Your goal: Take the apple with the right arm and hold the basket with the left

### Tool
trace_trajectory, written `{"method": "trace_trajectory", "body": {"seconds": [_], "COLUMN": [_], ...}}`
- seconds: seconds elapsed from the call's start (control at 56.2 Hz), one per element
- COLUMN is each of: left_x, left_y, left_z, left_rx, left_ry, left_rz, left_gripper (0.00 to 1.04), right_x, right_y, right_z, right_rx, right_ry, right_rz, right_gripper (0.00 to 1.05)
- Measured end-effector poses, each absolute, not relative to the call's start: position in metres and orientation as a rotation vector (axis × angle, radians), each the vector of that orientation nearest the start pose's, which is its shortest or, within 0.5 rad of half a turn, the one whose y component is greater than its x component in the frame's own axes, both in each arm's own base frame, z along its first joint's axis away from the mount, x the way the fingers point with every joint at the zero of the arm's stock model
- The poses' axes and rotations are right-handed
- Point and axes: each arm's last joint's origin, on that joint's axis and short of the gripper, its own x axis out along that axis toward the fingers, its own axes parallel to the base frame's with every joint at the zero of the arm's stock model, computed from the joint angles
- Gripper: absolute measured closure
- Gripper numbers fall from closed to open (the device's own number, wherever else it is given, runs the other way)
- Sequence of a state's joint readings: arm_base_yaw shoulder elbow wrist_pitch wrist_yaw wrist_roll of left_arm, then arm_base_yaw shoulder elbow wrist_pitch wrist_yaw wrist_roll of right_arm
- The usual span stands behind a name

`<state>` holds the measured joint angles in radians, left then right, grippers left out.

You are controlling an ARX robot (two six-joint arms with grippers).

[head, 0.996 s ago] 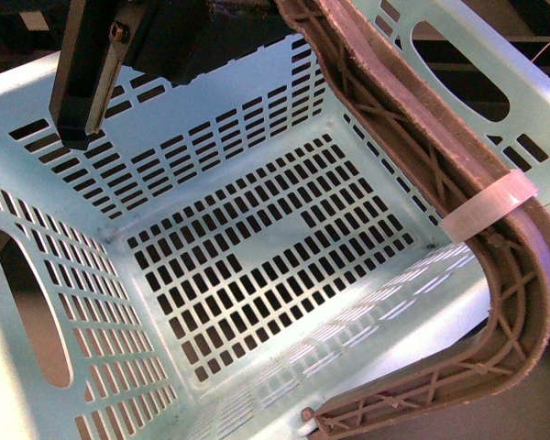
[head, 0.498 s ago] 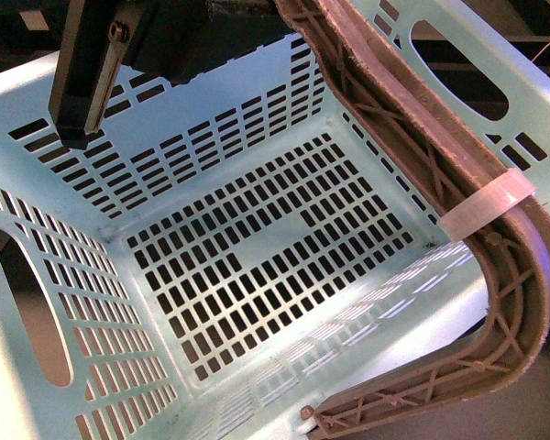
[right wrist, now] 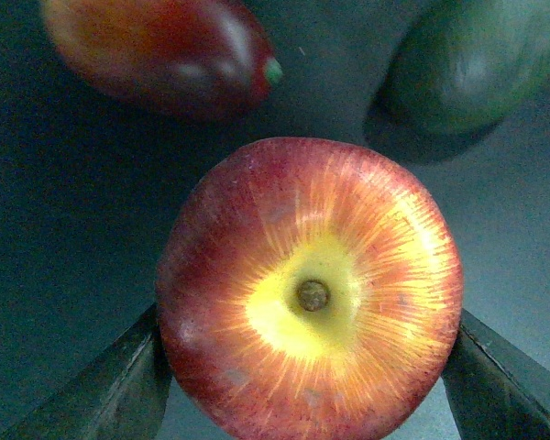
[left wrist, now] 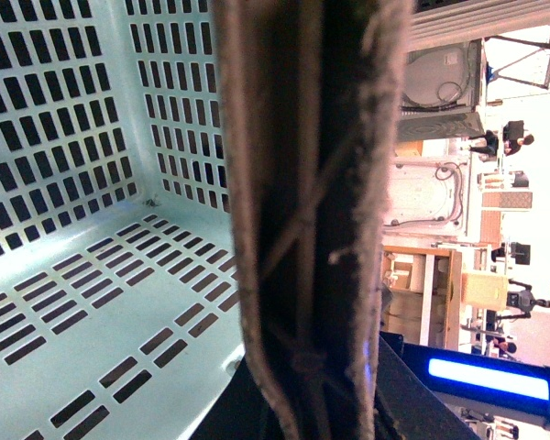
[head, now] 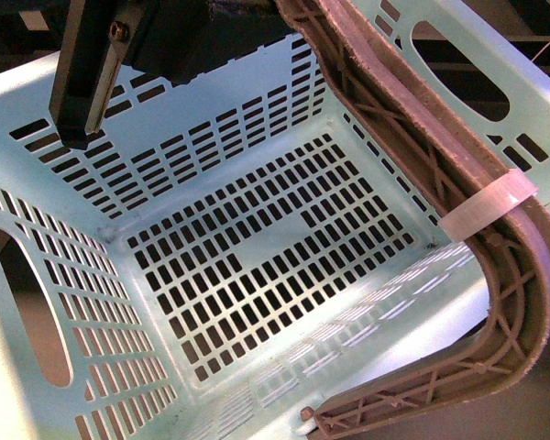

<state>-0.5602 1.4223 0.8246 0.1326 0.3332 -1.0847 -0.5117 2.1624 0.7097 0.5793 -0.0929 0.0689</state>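
A pale mint plastic basket [head: 27,82] with slotted walls and floor fills the front view, tilted so its open mouth faces the camera, and nothing lies inside it. Oval grip cut-outs show in its wall at lower left and in its wall at upper right. A brown ribbed plastic handle [head: 412,119] sweeps from the top centre down the right side and curls round to a pivot at the bottom edge. A pale translucent band [head: 489,206] is wrapped around the handle at centre right. The black left end effector [head: 110,64] sits at upper left, and its long flat finger [head: 84,87], edged in pale metal with one screw, hangs over the far wall. In the left wrist view the handle runs straight down the middle with dark end effector parts on either side of it at its base, so the jaws look clamped on it. A blurred room with a blue light strip [left wrist: 490,378] shows behind. In the right wrist view the round red apple [right wrist: 310,293], with a yellow blush around its stem dimple, sits between the two dark fingers [right wrist: 119,385] of the right end effector [right wrist: 307,316]. Both fingers touch its sides, gripping it. An oblong orange-red fruit [right wrist: 156,50] and a dark green fruit [right wrist: 481,64] lie just beyond the apple on the dark teal counter [right wrist: 64,229].
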Motion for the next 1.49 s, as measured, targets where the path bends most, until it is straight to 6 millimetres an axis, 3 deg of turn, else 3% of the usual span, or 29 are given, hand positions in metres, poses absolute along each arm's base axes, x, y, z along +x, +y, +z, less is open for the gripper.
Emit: {"method": "trace_trajectory", "body": {"seconds": [0.107,0.374,0.587,0.73,0.872,1.085,1.335,1.495], "left_x": [0.251,0.251,0.251,0.251,0.251,0.251,0.251,0.251], "left_y": [-0.169,-0.169,-0.169,-0.169,-0.169,-0.169,-0.169,-0.169], "left_z": [0.234,0.234,0.234,0.234,0.234,0.234,0.234,0.234], "left_rx": [-0.935,-0.936,-0.936,-0.936,-0.935,-0.936,-0.935,-0.936], "left_ry": [0.897,0.898,0.897,0.898,0.897,0.897,0.897,0.898], "left_rz": [-0.525,-0.525,-0.524,-0.525,-0.525,-0.525,-0.525,-0.525], "left_gripper": [0.97,0.97,0.97,0.97,0.97,0.97,0.97,0.97], "right_x": [0.278,0.275,0.268,0.266,0.265,0.262,0.259,0.257], "right_y": [-0.144,-0.098,-0.043,-0.002,0.046,0.088,0.106,0.107], "right_z": [0.041,0.129,0.199,0.224,0.232,0.219,0.203,0.201], "right_rx": [0.3,0.243,0.218,0.207,0.201,0.168,0.154,0.152], "right_ry": [0.766,0.592,0.422,0.36,0.352,0.397,0.453,0.458], "right_rz": [-0.358,-0.175,-0.034,0.067,0.182,0.284,0.315,0.307], "right_gripper": [0.34,0.34,0.34,0.35,0.35,0.35,0.35,0.14]}}
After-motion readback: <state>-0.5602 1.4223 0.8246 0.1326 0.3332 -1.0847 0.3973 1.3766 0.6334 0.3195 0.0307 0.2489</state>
